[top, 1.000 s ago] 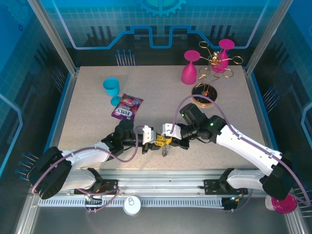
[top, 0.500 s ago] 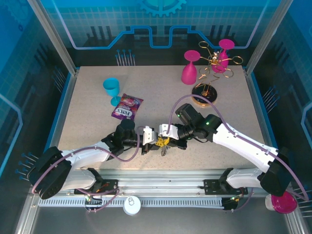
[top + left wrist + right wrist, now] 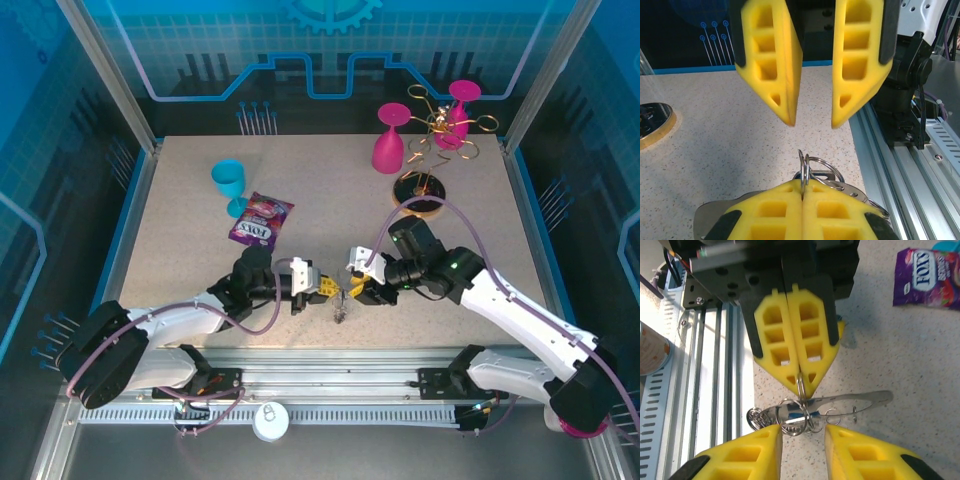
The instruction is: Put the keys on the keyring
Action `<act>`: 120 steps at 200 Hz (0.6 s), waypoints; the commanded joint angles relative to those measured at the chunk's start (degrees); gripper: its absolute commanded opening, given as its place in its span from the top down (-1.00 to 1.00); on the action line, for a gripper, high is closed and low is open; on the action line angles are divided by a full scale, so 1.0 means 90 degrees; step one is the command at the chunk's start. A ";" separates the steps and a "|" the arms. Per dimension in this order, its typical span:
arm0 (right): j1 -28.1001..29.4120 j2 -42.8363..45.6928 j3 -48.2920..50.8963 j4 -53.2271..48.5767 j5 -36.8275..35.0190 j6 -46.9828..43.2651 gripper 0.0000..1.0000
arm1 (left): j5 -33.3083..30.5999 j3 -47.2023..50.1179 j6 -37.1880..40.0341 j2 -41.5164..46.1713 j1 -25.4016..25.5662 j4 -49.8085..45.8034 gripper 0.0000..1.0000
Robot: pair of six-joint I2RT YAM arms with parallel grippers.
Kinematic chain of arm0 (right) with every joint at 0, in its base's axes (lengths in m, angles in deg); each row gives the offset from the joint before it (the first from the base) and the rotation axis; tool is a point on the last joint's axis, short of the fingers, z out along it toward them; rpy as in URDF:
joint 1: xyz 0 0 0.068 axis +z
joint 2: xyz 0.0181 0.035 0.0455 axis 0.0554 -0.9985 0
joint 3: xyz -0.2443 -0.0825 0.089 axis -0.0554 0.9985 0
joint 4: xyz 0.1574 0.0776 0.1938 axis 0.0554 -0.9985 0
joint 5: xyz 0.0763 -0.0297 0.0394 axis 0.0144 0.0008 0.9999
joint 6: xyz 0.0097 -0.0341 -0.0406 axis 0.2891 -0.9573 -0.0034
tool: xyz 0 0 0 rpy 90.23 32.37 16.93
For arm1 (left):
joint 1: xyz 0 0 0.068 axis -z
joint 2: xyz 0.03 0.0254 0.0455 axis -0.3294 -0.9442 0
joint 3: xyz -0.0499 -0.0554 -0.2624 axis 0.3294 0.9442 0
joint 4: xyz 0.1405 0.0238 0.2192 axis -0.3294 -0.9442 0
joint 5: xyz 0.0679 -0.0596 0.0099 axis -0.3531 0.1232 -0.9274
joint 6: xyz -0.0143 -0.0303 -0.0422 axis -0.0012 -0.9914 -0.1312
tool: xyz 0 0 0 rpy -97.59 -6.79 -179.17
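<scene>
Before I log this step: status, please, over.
Left gripper shut on keyring. Right gripper open, close by the keys. Candy bag far aside.

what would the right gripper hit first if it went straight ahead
Most likely the keyring, pinched by the left gripper just ahead of the right gripper; beyond it, that gripper's fingers.

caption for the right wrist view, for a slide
Left fingers pinch a metal ring; right fingers, open, flank the key bunch.
</scene>
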 commanded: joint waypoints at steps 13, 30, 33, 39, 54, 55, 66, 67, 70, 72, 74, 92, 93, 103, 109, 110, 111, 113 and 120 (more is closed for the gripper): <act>-0.0071 0.0115 0.0134 0.0273 -0.0008 0.0113 0.44 | 0.0294 0.0087 -0.0085 0.0025 -0.0031 0.0579 1.00; -0.0071 0.0172 0.0362 0.0396 0.0036 0.0066 0.44 | 0.0339 0.0095 -0.0097 0.0014 -0.0034 0.0602 1.00; -0.0069 0.0182 0.0368 0.0423 0.0055 0.0051 0.44 | 0.0358 0.0092 -0.0095 0.0009 -0.0028 0.0607 1.00; -0.0069 0.0175 0.0387 0.0446 0.0112 0.0029 0.44 | 0.0373 0.0094 -0.0105 0.0006 -0.0028 0.0616 1.00; -0.0070 0.0156 0.0388 0.0520 0.0265 -0.0021 0.42 | 0.0399 0.0095 -0.0106 -0.0009 -0.0031 0.0632 1.00; -0.0069 0.0151 0.0388 0.0528 0.0274 -0.0022 0.42 | 0.0402 0.0091 -0.0107 -0.0011 -0.0029 0.0632 1.00; -0.0075 0.0122 0.0380 0.0606 0.0331 -0.0023 0.42 | 0.0414 0.0097 -0.0113 -0.0015 -0.0028 0.0639 1.00; -0.0071 0.0119 0.0379 0.0615 0.0337 -0.0023 0.42 | 0.0414 0.0092 -0.0115 -0.0014 -0.0033 0.0640 1.00; -0.0069 0.0109 0.0374 0.0637 0.0355 -0.0018 0.42 | 0.0418 0.0089 -0.0113 -0.0014 -0.0031 0.0639 1.00; -0.0073 0.0102 0.0377 0.0650 0.0365 -0.0022 0.42 | 0.0422 0.0095 -0.0108 -0.0014 -0.0035 0.0641 1.00; -0.0070 0.0098 0.0381 0.0655 0.0380 -0.0023 0.42 | 0.0423 0.0094 -0.0120 -0.0019 -0.0029 0.0646 1.00; -0.0063 0.0031 0.0360 0.0806 0.0517 0.0010 0.42 | 0.0461 0.0089 -0.0125 -0.0028 -0.0035 0.0646 1.00; -0.0061 0.0030 0.0359 0.0813 0.0523 0.0008 0.43 | 0.0462 0.0088 -0.0126 -0.0031 -0.0031 0.0649 1.00; -0.0059 -0.0010 0.0350 0.0872 0.0591 0.0017 0.43 | 0.0472 0.0093 -0.0136 -0.0033 -0.0030 0.0655 1.00; -0.0059 -0.0020 0.0342 0.0899 0.0623 0.0025 0.43 | 0.0472 0.0092 -0.0128 -0.0043 -0.0028 0.0660 1.00; -0.0059 -0.0020 0.0341 0.0903 0.0624 0.0030 0.43 | 0.0472 0.0095 -0.0132 -0.0043 -0.0032 0.0656 1.00; -0.0059 -0.0020 0.0340 0.0910 0.0630 0.0028 0.43 | 0.0472 0.0091 -0.0134 -0.0043 -0.0034 0.0653 1.00; -0.0059 -0.0030 0.0340 0.0921 0.0642 0.0026 0.43 | 0.0473 0.0088 -0.0133 -0.0043 -0.0031 0.0652 1.00; -0.0059 -0.0037 0.0347 0.0953 0.0676 0.0026 0.43 | 0.0482 0.0085 -0.0136 -0.0046 -0.0035 0.0656 1.00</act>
